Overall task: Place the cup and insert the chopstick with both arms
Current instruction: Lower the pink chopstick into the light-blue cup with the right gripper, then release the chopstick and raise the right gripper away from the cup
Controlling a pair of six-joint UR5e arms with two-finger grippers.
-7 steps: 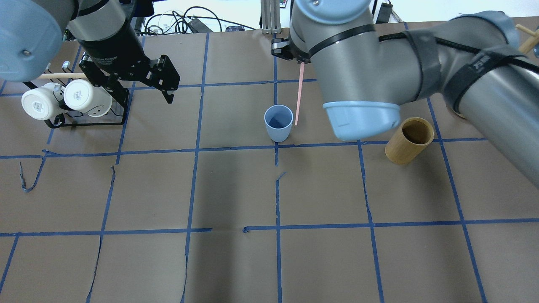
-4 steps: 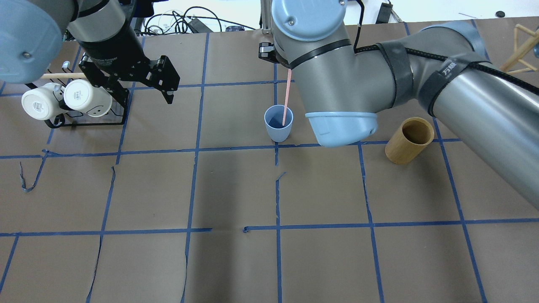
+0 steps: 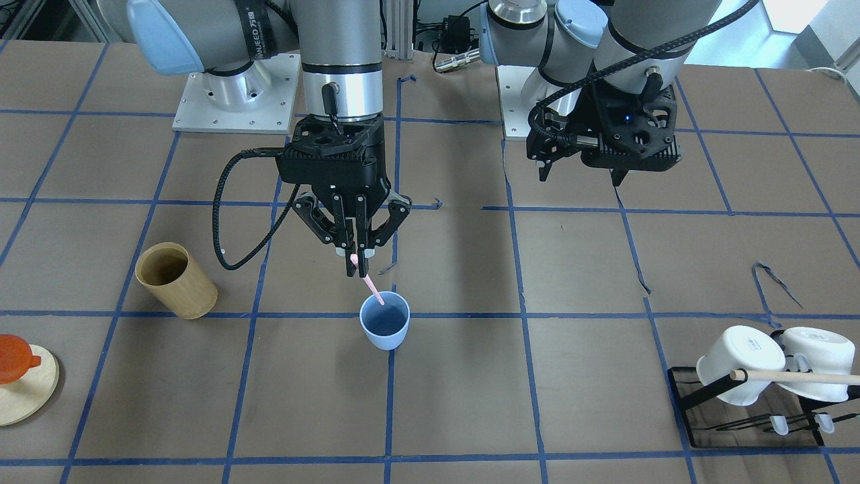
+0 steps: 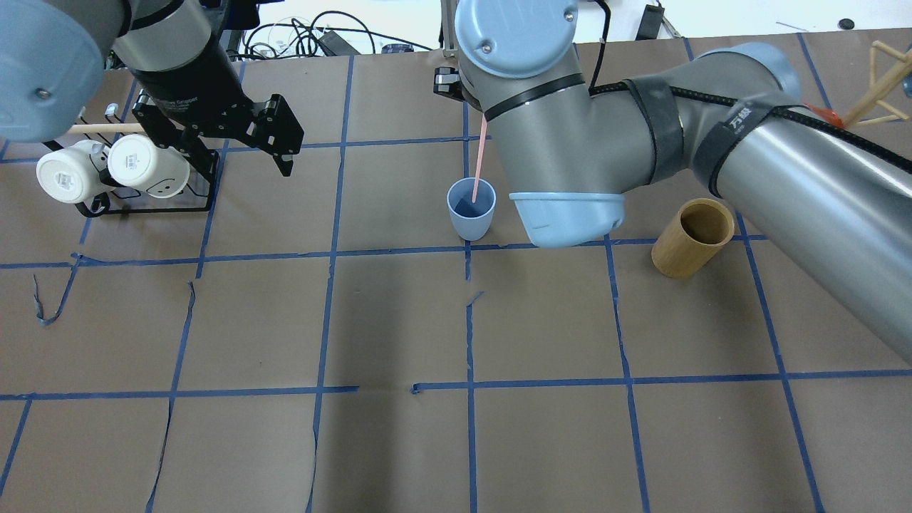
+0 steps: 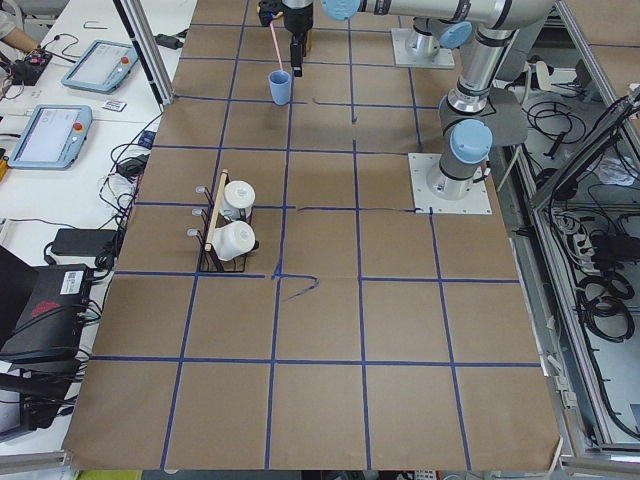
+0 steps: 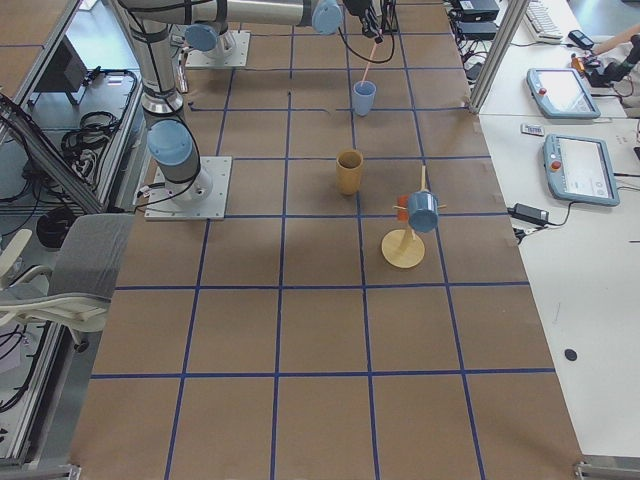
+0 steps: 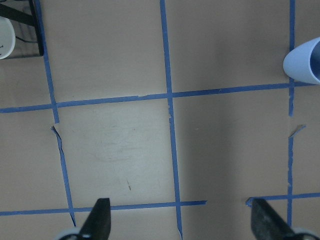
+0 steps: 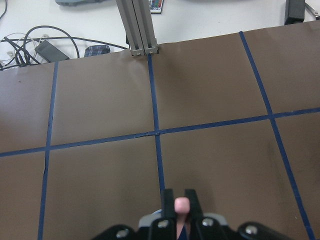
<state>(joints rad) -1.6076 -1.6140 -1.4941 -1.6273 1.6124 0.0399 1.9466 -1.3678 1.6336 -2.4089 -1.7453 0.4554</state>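
The pale blue cup (image 3: 384, 328) stands upright near the table's middle, also in the overhead view (image 4: 471, 209) and at the left wrist view's right edge (image 7: 305, 62). My right gripper (image 3: 358, 265) is shut on the upper end of the pink chopstick (image 3: 371, 288), just above the cup on the robot's side. The stick (image 4: 479, 160) tilts, and its lower end sits in the cup's mouth. The right wrist view shows the pink end (image 8: 182, 205) between the shut fingers. My left gripper (image 3: 580, 176) hangs open and empty above the table (image 7: 181, 222), well to the cup's side.
A tan bamboo cylinder (image 4: 692, 239) stands on the right arm's side of the cup. A black rack (image 4: 142, 203) with two white mugs (image 4: 146, 165) and a wooden rod (image 3: 799, 378) sits near the left gripper. A round wooden stand (image 3: 20, 393) sits well in from the table edge.
My right arm has moved toward the cup with the chopstick. The stick's lower end went from beside the cup into its mouth. The left arm has not moved.
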